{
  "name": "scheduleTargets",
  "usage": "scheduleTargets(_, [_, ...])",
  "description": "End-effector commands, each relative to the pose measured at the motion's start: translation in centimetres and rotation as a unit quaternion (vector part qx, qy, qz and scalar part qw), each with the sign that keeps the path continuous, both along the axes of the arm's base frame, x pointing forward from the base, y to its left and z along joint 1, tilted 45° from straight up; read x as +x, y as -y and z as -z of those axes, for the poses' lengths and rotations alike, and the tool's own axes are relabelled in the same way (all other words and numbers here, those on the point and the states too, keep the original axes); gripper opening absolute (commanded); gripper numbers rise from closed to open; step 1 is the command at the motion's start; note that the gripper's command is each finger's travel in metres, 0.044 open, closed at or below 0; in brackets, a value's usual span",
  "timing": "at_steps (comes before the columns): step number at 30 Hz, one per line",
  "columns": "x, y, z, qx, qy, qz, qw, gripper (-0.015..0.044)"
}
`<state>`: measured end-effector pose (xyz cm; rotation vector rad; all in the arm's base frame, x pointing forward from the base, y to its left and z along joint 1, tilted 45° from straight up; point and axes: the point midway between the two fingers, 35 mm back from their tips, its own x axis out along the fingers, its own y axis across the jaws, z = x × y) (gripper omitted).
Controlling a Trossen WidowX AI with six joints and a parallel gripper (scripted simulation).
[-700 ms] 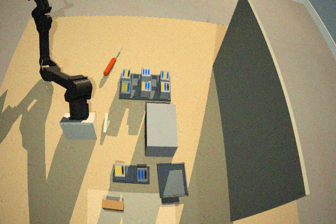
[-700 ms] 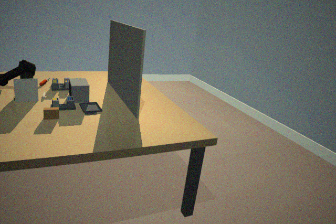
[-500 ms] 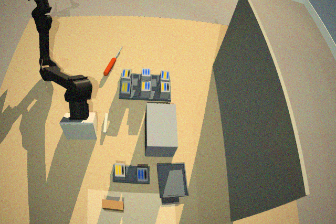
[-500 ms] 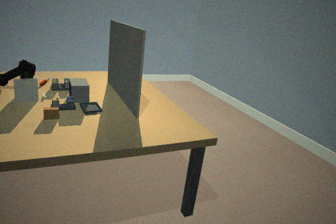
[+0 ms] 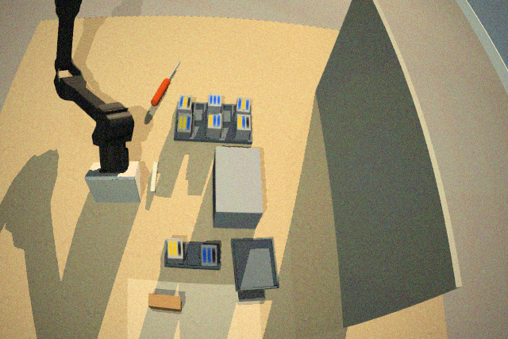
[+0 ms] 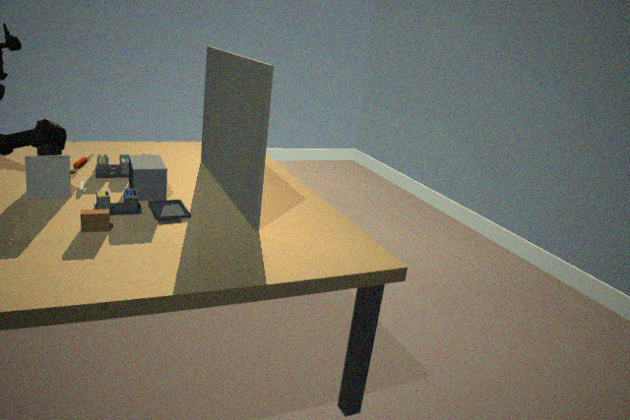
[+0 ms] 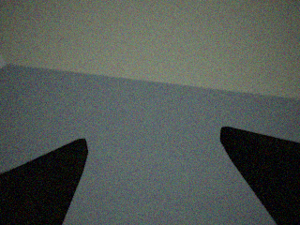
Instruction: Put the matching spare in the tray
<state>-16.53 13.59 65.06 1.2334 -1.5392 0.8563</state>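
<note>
My gripper (image 7: 155,139) is open and empty, raised high; in the wrist view only wall and ceiling show beyond its fingers. Its tips are out of the top view. Six grey units with blue, yellow and black stripes on top, one of them the front left unit (image 5: 184,122), stand in two rows in a dark rack (image 5: 197,139). A smaller dark rack (image 5: 194,254) holds a yellow-striped unit (image 5: 175,248) and a blue-striped unit (image 5: 209,254). The dark tray (image 5: 256,269) (image 6: 170,210) is empty. I cannot tell which unit is the mounted one; no printed code is readable.
A grey box (image 5: 237,179) (image 6: 148,179) stands between the larger rack and the tray. A tall dark panel (image 5: 381,171) (image 6: 233,136) stands at the right. An orange screwdriver (image 5: 160,91) (image 6: 80,162), a brown block (image 5: 164,301) (image 6: 94,219) and a thin white piece (image 5: 153,177) are also on the table.
</note>
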Motion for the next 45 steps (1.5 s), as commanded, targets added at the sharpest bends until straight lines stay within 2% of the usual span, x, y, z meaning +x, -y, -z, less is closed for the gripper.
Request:
scheduleTargets(1, [4.7,4.7,-1.6,0.044,-0.089,0.046,0.994,0.0440])
scheduleTargets(6, [11.1,10.8,-2.4,0.090,-0.214,0.098,0.968,0.0440])
scheduleTargets(12, [18.6,17.9,-0.9,0.135,-0.352,0.128,0.917,0.0440])
scheduleTargets(17, [22.7,21.1,0.6,0.143,-0.430,0.144,0.880,0.0440])
scheduleTargets(25, [32.9,27.7,6.2,0.107,-0.629,0.172,0.751,0.0440])
scheduleTargets(28, [34.5,28.3,7.2,0.113,-0.633,0.151,0.751,0.0440])
scheduleTargets(35, [41.6,31.6,13.8,0.051,-0.762,0.141,0.630,0.0440])
scheduleTargets(45, [50.3,34.2,27.7,-0.126,-0.907,0.058,0.398,0.0440])
